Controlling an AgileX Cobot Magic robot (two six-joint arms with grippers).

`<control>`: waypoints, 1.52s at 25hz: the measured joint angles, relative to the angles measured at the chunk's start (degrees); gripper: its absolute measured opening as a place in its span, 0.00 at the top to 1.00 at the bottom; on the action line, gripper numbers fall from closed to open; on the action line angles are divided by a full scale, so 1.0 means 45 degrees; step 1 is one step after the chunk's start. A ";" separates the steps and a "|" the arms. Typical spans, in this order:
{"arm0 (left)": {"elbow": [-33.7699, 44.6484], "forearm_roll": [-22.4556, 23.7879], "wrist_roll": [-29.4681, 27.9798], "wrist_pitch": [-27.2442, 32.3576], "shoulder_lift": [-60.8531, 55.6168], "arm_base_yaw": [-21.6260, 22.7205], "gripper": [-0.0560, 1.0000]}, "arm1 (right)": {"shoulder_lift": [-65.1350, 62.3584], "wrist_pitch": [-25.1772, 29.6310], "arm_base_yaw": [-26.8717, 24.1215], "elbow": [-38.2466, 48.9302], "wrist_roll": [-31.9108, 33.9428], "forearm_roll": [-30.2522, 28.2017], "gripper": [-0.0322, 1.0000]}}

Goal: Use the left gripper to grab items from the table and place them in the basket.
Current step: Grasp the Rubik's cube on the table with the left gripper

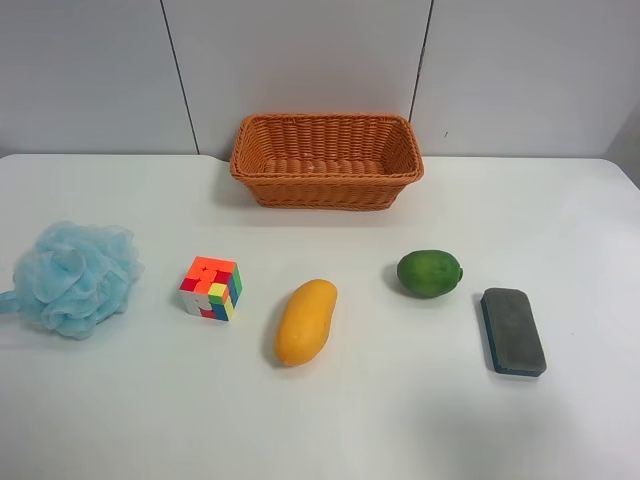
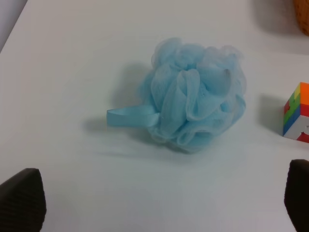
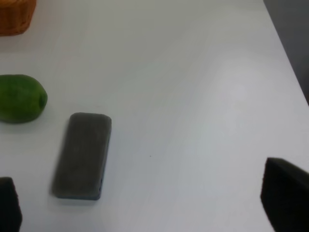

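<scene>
The wicker basket (image 1: 326,159) stands empty at the back middle of the white table (image 1: 320,420). In front of it lie a light-blue mesh pouf (image 1: 75,277), a puzzle cube (image 1: 211,287), a mango (image 1: 305,321), a round green fruit (image 1: 429,272) and a dark grey eraser block (image 1: 513,331). No arm shows in the exterior high view. The left gripper (image 2: 159,203) is open above the table, with the pouf (image 2: 195,107) ahead between its fingertips (image 2: 21,203) and the cube (image 2: 298,113) at the edge. The right gripper (image 3: 149,203) is open near the eraser (image 3: 82,155) and green fruit (image 3: 20,98).
A grey panelled wall rises behind the table. The table's edge and dark floor show in the right wrist view (image 3: 294,43). A corner of the basket (image 3: 14,17) shows there too.
</scene>
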 joint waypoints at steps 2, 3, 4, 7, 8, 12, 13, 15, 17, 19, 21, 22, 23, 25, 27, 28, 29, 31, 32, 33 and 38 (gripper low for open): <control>0.0000 0.0000 0.0000 0.0000 0.0000 0.0000 0.01 | 0.0000 0.0000 0.0000 0.0000 0.0000 0.0000 0.01; 0.0000 0.0000 0.0000 0.0000 0.0000 0.0000 0.01 | 0.0000 0.0000 0.0000 0.0000 0.0000 0.0000 0.01; 0.0000 0.0000 0.0000 0.0000 0.0000 0.0000 0.01 | 0.0000 0.0000 0.0000 0.0000 0.0000 0.0000 0.01; 0.0000 0.0000 0.0000 0.0000 0.0000 0.0000 0.01 | 0.0000 0.0000 0.0000 0.0000 0.0000 0.0000 0.01; 0.0000 0.0000 0.0000 0.0000 0.0000 0.0000 0.01 | 0.0000 0.0000 0.0000 0.0000 0.0000 0.0000 0.01; 0.0000 0.0000 0.0035 0.0000 0.0000 0.0000 0.01 | 0.0000 0.0000 0.0000 0.0000 0.0000 0.0000 0.01; -0.0013 0.0000 0.0069 -0.0051 0.0065 0.0000 0.01 | 0.0000 0.0000 0.0000 0.0000 0.0000 0.0000 0.01; -0.0277 -0.0180 0.0233 -0.0341 0.0376 0.0000 0.01 | 0.0000 0.0000 0.0000 0.0000 0.0000 0.0000 0.01; -0.0784 -0.0412 0.0441 -0.0989 0.1016 0.0000 0.01 | 0.0000 0.0000 0.0000 0.0000 0.0000 0.0000 0.01; -0.1436 -0.0496 0.0755 -0.1557 0.1929 0.0000 0.01 | 0.0000 0.0000 0.0000 0.0000 0.0000 0.0000 0.01; -0.2200 -0.0524 0.1061 -0.1968 0.3219 0.0000 0.01 | 0.0000 0.0000 0.0000 0.0000 0.0000 0.0000 0.01; -0.2599 -0.0539 0.1158 -0.2069 0.3826 0.0000 0.01 | 0.0000 0.0000 0.0000 0.0000 0.0000 0.0000 0.01; -0.2945 -0.0590 0.1294 -0.2145 0.4585 0.0000 0.01 | 0.0000 0.0000 0.0000 0.0000 0.0000 0.0000 0.01; -0.3704 -0.0855 0.1499 -0.2210 0.6013 0.0000 0.01 | 0.0000 0.0000 0.0000 0.0000 0.0000 0.0000 0.01; -0.4468 -0.1309 0.1870 -0.2210 0.7560 0.0000 0.01 | 0.0000 0.0000 0.0000 0.0000 0.0000 0.0000 0.01; -0.4814 -0.1500 0.2015 -0.2210 0.8317 0.0000 0.01 | 0.0000 0.0000 0.0000 0.0000 0.0000 0.0000 0.01; -0.5121 -0.1721 0.2172 -0.2210 0.8935 0.0000 0.01 | 0.0000 0.0000 0.0000 0.0000 0.0000 0.0000 0.01; -0.5543 -0.2186 0.2377 -0.2281 1.0290 -0.0016 0.01 | 0.0000 0.0000 0.0000 0.0000 0.0000 0.0000 0.01; -0.5706 -0.2313 0.2427 -0.2292 1.0910 -0.0111 0.01 | 0.0000 0.0000 0.0000 0.0000 0.0000 0.0000 0.01; -0.5807 -0.2340 0.2453 -0.2318 1.1402 -0.0332 0.01 | 0.0000 0.0000 0.0000 0.0000 0.0000 0.0000 0.01; -0.5897 -0.2420 0.2199 -0.2774 1.3862 -0.2367 0.01 | 0.0000 0.0000 0.0000 0.0000 0.0000 0.0000 0.01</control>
